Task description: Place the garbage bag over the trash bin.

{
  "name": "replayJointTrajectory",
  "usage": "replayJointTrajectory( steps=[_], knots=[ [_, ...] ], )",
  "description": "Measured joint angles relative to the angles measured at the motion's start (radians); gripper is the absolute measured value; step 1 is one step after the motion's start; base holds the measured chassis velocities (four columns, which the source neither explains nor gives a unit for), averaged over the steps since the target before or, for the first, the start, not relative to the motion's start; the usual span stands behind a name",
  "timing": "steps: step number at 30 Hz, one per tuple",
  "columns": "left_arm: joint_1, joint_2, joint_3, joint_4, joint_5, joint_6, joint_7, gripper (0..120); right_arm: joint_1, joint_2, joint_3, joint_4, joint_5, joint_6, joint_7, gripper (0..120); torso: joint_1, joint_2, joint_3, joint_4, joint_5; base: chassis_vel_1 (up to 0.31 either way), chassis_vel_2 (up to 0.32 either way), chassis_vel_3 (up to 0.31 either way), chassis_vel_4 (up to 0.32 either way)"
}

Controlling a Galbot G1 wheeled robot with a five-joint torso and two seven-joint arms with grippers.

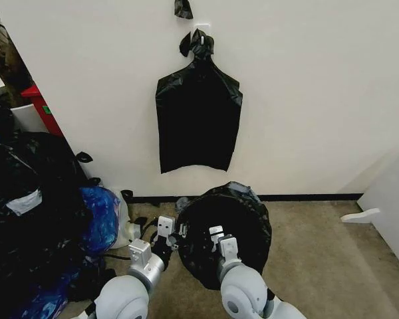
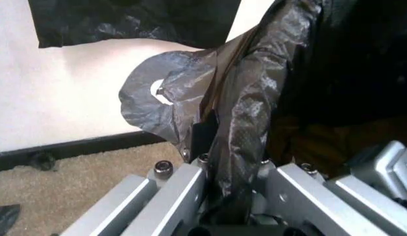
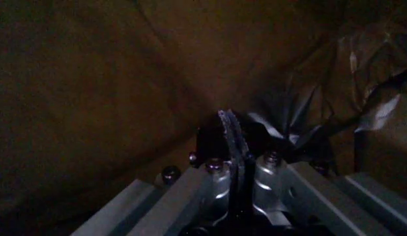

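The thin glossy black garbage bag [image 1: 239,212] drapes the round bin on the carpet by the wall. Left end effector [image 1: 165,229] clamps its edge; right end effector [image 1: 216,234] pinches film inside.

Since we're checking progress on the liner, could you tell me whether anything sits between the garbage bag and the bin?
Nothing visible does. The garbage bag already drapes around the trash bin, with the left hand and right hand both shut on its film, the left at the edge and the right inside.
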State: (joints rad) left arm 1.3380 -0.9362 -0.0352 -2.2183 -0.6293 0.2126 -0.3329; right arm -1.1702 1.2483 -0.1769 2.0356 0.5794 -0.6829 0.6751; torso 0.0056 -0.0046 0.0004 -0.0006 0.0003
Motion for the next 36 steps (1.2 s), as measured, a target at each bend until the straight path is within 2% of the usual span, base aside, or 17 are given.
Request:
replayJointTrajectory(
  steps=[7,16,23,36],
  knots=[
    [0.001,0.000,0.012,0.011,0.006,0.001,0.001,0,0.047,-0.007,0.021,0.043,0.038,-0.003,0.002,0,0.000,0.000,0.000,0.0000,-0.0002,0.000,0.000,0.000,0.000],
    [0.012,0.000,0.022,0.006,0.015,0.001,0.006,0,0.105,0.038,0.053,-0.058,0.056,0.024,0.002,0,0.000,0.000,0.000,0.0001,-0.0001,0.000,0.000,0.000,0.000],
    [0.028,0.000,0.021,-0.009,0.022,-0.004,0.017,0,0.128,0.041,0.080,-0.119,0.062,0.033,0.005,0,0.000,0.000,0.000,0.0000,-0.0001,0.000,0.000,0.000,0.000],
    [0.049,-0.003,0.016,-0.025,0.039,-0.017,0.039,0,0.125,0.029,0.106,-0.140,0.076,0.034,0.011,0,0.000,0.000,0.000,0.0000,0.0000,0.000,0.000,0.000,0.000]
  ],
)
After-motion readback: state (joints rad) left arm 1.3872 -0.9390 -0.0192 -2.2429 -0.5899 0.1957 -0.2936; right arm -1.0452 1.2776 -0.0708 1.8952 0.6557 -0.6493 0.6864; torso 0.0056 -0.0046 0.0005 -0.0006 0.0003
